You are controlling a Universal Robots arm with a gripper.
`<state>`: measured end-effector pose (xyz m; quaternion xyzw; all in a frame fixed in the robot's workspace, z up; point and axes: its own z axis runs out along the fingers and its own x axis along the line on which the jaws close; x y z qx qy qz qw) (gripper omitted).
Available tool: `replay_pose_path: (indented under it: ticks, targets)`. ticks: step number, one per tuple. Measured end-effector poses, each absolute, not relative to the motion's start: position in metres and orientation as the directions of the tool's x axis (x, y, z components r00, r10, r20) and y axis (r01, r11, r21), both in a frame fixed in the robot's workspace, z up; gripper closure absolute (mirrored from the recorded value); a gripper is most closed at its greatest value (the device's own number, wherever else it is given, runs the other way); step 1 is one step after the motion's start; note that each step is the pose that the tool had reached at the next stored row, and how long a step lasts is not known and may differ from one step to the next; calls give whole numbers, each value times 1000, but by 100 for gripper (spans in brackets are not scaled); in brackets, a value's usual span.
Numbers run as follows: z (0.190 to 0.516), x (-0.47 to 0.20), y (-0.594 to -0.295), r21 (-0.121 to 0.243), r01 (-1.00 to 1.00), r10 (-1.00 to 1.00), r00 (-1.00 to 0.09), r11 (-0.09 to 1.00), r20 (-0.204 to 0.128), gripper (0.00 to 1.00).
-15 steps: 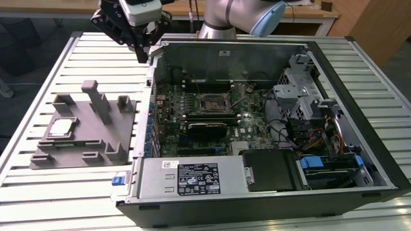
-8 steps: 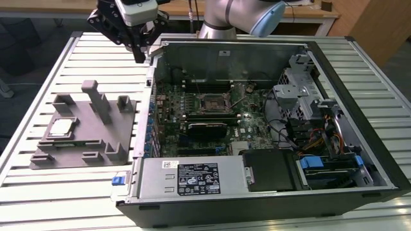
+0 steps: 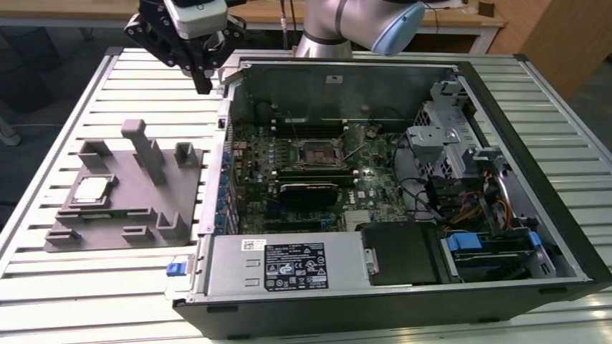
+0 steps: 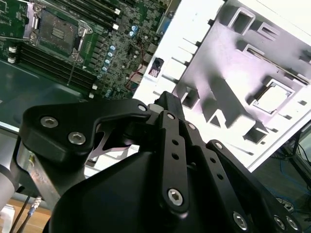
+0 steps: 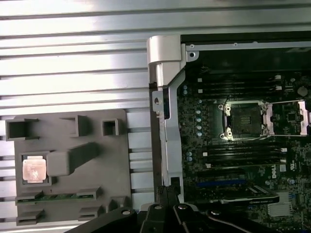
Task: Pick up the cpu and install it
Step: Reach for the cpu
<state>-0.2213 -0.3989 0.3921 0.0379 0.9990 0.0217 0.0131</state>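
The cpu [image 3: 92,189] lies flat in a square recess of the grey plastic holder [image 3: 143,215], on the slatted table at the exterior view's left. Both wrist views show the cpu [image 5: 34,170] [image 4: 272,95] in that recess. My gripper [image 3: 203,87] hangs high above the table, beyond the holder and beside the open computer case's far corner. Its fingers [image 4: 165,99] meet at the tips with nothing between them. The dark square socket [image 3: 314,152] on the motherboard has a hollow centre, and both wrist views show the socket [image 5: 244,121] [image 4: 56,30] uncovered.
The open computer case [image 3: 535,107] fills the exterior view's right. It holds a silver box with a black label [image 3: 287,265], drive bays and cables. The holder has upright posts [image 3: 143,147]. The case's metal side wall [image 5: 163,97] stands between the holder and the motherboard.
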Motion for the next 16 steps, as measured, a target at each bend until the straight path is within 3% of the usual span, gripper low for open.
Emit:
replay_pose_path:
  ticks: [16]
  targets:
    - [392,-233,-399,44,75,76,-997,996,-24,89]
